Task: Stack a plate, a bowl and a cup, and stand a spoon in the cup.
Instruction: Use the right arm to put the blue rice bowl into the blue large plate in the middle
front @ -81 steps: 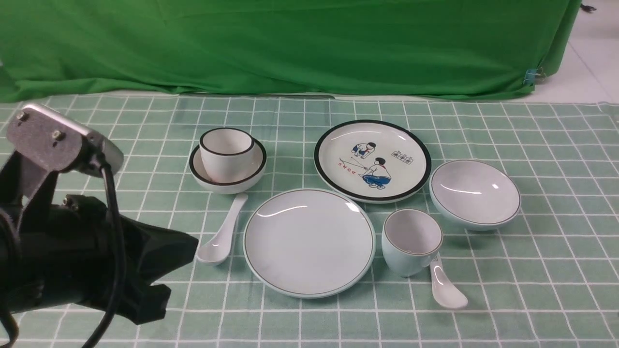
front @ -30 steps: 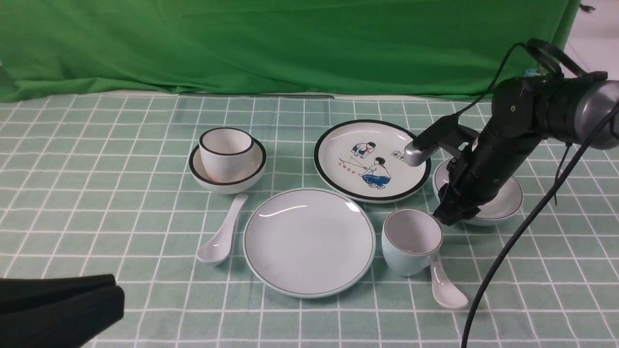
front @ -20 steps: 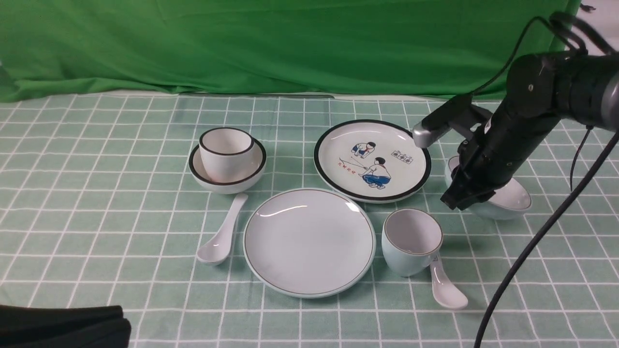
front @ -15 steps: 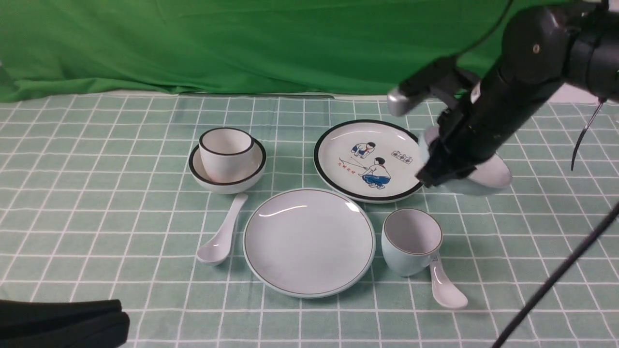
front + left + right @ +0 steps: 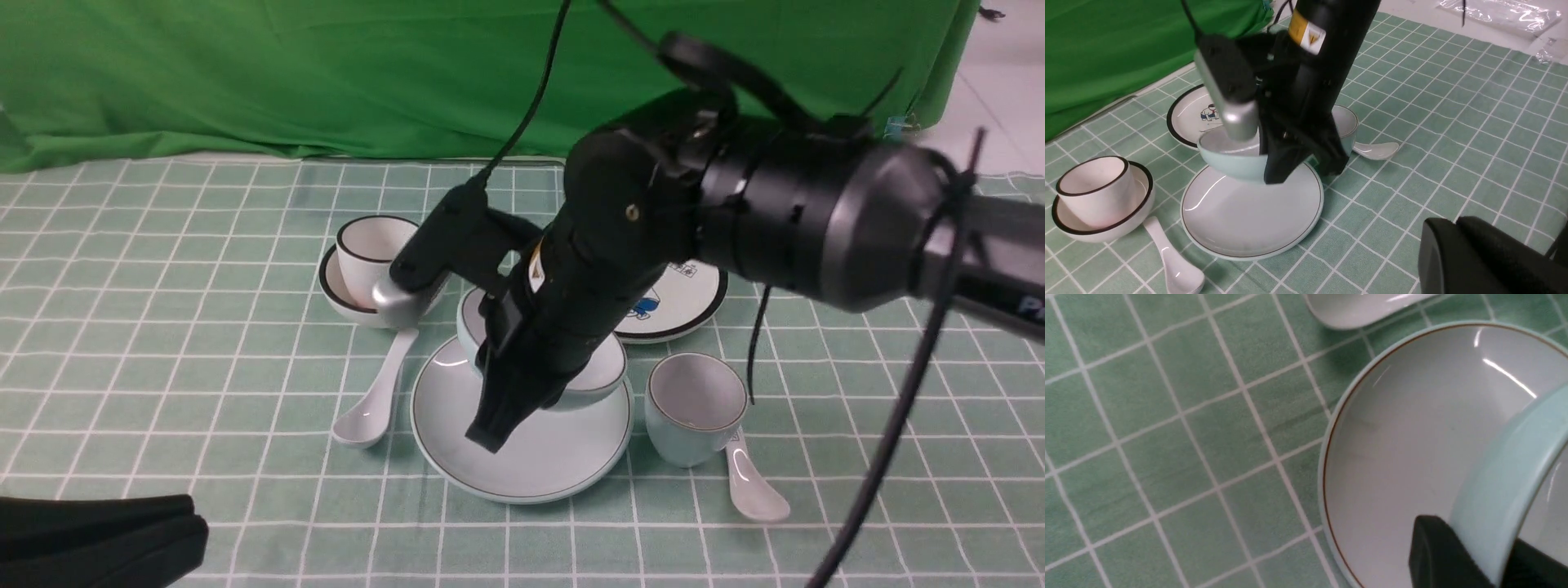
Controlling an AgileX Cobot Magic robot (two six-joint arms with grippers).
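a staged studio: green backdrop [image 5: 457,73], checked tablecloth [image 5: 163,343].

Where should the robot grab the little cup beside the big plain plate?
By its rim, coming down from above. The cup stands upright, open mouth up, with no handle, so one finger can go inside and one outside. Probably pinch the far side: a spoon lies at its near right and the plate sits close on its left.

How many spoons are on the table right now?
2. The plain spoon lies left of the plate; the other spoon lies at the cup's right. The right arm could hide more.
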